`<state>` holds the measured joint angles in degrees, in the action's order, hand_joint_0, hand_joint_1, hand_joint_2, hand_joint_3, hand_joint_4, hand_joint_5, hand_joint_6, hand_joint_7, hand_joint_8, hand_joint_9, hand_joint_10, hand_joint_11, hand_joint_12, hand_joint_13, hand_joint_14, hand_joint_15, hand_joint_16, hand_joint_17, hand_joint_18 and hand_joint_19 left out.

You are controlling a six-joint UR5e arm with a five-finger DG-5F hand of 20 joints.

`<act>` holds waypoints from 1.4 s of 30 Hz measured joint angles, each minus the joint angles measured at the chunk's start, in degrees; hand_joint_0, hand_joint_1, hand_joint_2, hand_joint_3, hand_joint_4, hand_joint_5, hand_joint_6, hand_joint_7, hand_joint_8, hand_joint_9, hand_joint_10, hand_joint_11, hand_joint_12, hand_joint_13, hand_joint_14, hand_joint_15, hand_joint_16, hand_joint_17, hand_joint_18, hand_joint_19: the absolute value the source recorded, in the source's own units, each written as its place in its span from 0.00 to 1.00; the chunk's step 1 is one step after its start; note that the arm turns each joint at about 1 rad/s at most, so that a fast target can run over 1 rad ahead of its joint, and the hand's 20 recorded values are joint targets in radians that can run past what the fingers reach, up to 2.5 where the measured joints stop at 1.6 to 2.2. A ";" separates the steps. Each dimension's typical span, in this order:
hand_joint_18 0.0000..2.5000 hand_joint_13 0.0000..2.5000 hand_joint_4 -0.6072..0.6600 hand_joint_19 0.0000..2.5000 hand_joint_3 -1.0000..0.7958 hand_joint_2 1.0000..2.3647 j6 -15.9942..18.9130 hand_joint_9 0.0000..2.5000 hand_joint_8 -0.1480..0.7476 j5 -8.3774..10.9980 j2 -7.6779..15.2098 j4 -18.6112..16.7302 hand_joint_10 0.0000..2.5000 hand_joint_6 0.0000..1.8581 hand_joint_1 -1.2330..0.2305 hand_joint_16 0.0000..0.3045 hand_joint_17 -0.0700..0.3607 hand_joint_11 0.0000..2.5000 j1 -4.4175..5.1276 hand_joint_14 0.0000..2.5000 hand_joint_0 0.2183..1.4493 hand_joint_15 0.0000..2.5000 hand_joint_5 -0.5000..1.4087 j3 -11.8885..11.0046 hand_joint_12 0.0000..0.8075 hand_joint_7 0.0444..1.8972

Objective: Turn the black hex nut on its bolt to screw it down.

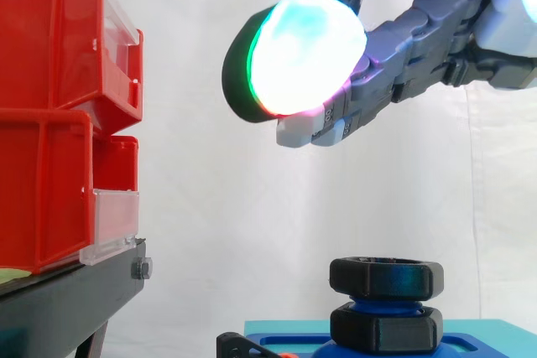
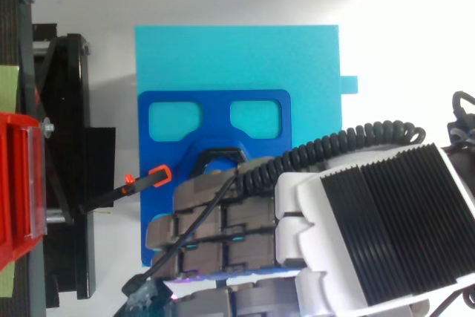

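Above the black hex nut (image 1: 386, 278) on its upright bolt (image 1: 382, 302), the hand (image 1: 419, 48), unclenched and empty.

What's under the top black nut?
Under the upper black hex nut a short piece of blue bolt shows, then a second black hex nut on the dark blue plastic base. The bolt's part inside both nuts is covered.
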<state>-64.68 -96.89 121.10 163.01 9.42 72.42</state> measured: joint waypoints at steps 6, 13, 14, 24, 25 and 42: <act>0.15 0.18 0.65 0.10 0.28 0.00 -3.19 0.22 0.46 1.23 0.13 -0.98 0.00 0.27 0.49 0.14 0.38 0.00 -0.49 0.00 0.27 0.02 0.18 -0.07 0.39 0.38; 0.17 0.19 0.66 0.11 0.28 0.00 -5.67 0.22 0.46 1.63 1.26 -0.58 0.00 0.27 0.49 0.14 0.38 0.00 -1.11 0.00 0.27 0.01 0.18 -0.22 0.39 0.38; 0.17 0.19 0.66 0.11 0.28 0.00 -5.72 0.22 0.47 1.60 1.57 -0.72 0.00 0.27 0.49 0.14 0.38 0.00 -1.16 0.00 0.27 0.01 0.18 -0.32 0.39 0.38; 0.16 0.19 0.65 0.11 0.28 0.00 -7.05 0.22 0.46 1.14 3.16 0.34 0.00 0.27 0.52 0.14 0.39 0.00 -2.00 0.00 0.27 0.02 0.18 -1.23 0.39 0.38; 0.16 0.19 0.65 0.11 0.28 0.00 -7.70 0.22 0.46 1.09 3.20 0.49 0.00 0.27 0.53 0.14 0.39 0.00 -2.14 0.00 0.26 0.02 0.19 -1.23 0.39 0.39; 0.15 0.18 0.64 0.11 0.28 0.00 -11.62 0.22 0.46 -0.23 5.32 -1.00 0.00 0.27 0.58 0.14 0.39 0.00 -3.64 0.00 0.26 0.01 0.20 -1.99 0.39 0.42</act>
<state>-76.30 -97.12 126.41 162.01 5.79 70.44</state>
